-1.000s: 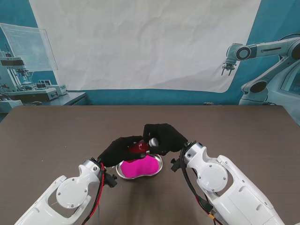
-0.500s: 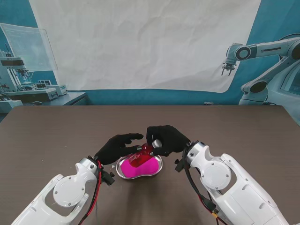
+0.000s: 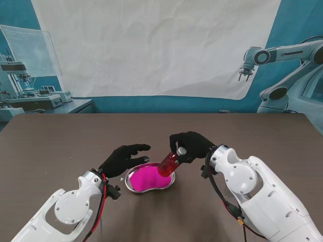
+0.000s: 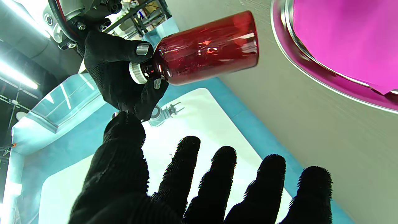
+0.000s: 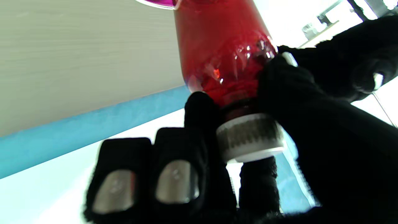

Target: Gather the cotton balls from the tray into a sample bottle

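Left hand (image 3: 122,158): hovering just beyond the tray's left edge, fingers (image 4: 217,183) held apart, holding nothing.
Tray (image 3: 132,187): sitting on the brown table (image 3: 60,141) between the two arms, a steel kidney dish showing a bright pink inside.
Bottle (image 3: 168,164): hanging tilted over the tray's right rim, red and see-through, white cap (image 5: 250,137) uppermost.
Cotton balls: too hard to make out.
Right hand (image 3: 191,144): pinching the bottle by its neck, fingers closed just below the cap.

No legible text, label, brand, number or sign anywhere in view.
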`<state>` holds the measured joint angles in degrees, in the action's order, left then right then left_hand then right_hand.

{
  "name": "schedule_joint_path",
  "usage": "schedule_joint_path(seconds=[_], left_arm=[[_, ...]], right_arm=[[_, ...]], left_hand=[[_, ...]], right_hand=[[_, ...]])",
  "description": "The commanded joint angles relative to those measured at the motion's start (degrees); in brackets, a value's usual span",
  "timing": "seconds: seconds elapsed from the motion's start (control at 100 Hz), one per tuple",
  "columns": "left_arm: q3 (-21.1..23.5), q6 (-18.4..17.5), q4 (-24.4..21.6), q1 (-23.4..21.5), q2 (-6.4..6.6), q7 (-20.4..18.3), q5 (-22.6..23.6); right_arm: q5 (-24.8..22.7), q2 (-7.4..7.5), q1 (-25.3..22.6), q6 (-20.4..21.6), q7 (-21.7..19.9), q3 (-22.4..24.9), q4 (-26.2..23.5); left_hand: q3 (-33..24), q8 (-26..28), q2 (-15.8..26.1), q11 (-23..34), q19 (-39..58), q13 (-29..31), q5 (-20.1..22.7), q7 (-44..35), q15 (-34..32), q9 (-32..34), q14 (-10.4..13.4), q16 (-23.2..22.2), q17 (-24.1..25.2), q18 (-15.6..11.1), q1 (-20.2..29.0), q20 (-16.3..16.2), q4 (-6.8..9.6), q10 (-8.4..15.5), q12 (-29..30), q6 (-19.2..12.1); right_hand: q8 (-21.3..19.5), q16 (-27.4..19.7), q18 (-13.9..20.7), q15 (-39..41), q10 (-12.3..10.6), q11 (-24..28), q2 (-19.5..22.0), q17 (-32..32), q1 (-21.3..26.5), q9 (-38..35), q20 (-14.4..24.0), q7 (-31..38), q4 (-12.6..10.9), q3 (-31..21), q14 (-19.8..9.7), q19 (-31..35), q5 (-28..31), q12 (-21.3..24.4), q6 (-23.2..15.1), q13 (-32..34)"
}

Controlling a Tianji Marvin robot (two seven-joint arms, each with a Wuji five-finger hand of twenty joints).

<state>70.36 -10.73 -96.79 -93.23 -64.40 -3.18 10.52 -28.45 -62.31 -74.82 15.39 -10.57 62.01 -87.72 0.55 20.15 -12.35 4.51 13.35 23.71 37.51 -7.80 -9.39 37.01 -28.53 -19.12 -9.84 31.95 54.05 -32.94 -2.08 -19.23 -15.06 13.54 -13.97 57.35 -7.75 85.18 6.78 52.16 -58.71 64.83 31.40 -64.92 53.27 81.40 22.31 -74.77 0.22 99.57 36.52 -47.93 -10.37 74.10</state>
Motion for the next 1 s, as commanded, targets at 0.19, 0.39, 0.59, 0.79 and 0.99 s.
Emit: schedule_joint_path(seconds=[0.19,0.39,0.59,0.79,0.99], left_arm=[[0.5,0.5,0.5,-0.6,-0.08,-0.2,1.4],[0.7,1.3,0.1,-1.1,-0.17,0.2,1.6],[0.8,1.5,-0.1,-1.3,-0.22,0.3,1.5],[0.9,1.5,0.0,-1.3,-0.25,0.4,1.3],[1.0,1.5,0.0,-1.4,-0.26,0.4,1.2]], right_arm=[[-5.8,1.58,2.8,-2.8,-3.6,0.9,1.2],[-9.7,2.29,5.2,-3.3,-5.8,-0.9,3.6],[-11.7,2.66,7.4,-3.7,-6.9,-3.6,6.2],[-13.6,2.86,8.7,-3.3,-7.0,-5.8,8.1],[-15.4,2.77,8.9,-3.6,-5.4,-6.6,9.1]], left_hand=[[-0.7,0.2,3.3,0.0,-1.6,-1.9,1.3,-0.6,1.3,0.1,1.6,-0.3,1.7,-2.4,1.7,-1.1,1.85,0.5,-0.8,-0.2],[-0.8,0.3,3.6,0.0,-1.7,-2.0,1.6,-0.6,1.4,0.3,1.4,-0.3,1.9,-2.5,2.0,-1.2,1.85,0.3,-0.8,0.1],[-0.8,0.3,3.9,0.1,-1.7,-1.9,1.7,-0.6,1.4,0.4,1.3,-0.4,2.0,-2.6,2.3,-1.2,1.82,0.2,-0.9,0.2],[-0.7,0.4,4.1,0.0,-1.8,-1.9,2.0,-0.7,1.4,0.5,1.3,-0.4,2.0,-2.6,2.4,-1.3,1.8,0.0,-0.9,0.4],[-0.6,0.4,4.2,0.2,-1.8,-1.7,2.2,-0.8,1.3,0.9,1.2,-0.5,1.9,-2.5,2.5,-1.3,1.81,-0.1,-1.0,0.4]], right_hand=[[-1.5,0.6,8.2,2.6,-8.0,2.4,3.3,2.2,6.0,-4.3,1.0,5.9,-4.5,-8.9,-6.7,6.1,5.7,-0.7,-0.3,1.4],[-1.7,0.4,8.5,2.3,-8.8,2.2,3.5,2.1,5.4,-4.2,0.8,5.8,-4.6,-8.8,-6.9,5.6,5.4,-0.8,-1.0,1.4],[-1.7,0.3,8.5,1.8,-9.1,2.1,3.9,2.0,4.9,-4.1,0.5,5.8,-4.6,-8.6,-6.9,4.8,5.2,-0.8,-1.4,1.4],[-1.8,-0.6,7.6,0.2,-9.6,1.8,5.2,1.6,3.5,-3.5,-0.3,5.3,-4.6,-7.5,-6.3,3.0,4.5,-0.1,-2.3,1.4],[-1.4,-2.3,5.2,-2.4,-10.3,1.8,6.7,0.9,2.1,-2.8,-1.3,4.4,-4.1,-6.1,-5.2,0.2,3.9,2.1,-1.9,1.4]])
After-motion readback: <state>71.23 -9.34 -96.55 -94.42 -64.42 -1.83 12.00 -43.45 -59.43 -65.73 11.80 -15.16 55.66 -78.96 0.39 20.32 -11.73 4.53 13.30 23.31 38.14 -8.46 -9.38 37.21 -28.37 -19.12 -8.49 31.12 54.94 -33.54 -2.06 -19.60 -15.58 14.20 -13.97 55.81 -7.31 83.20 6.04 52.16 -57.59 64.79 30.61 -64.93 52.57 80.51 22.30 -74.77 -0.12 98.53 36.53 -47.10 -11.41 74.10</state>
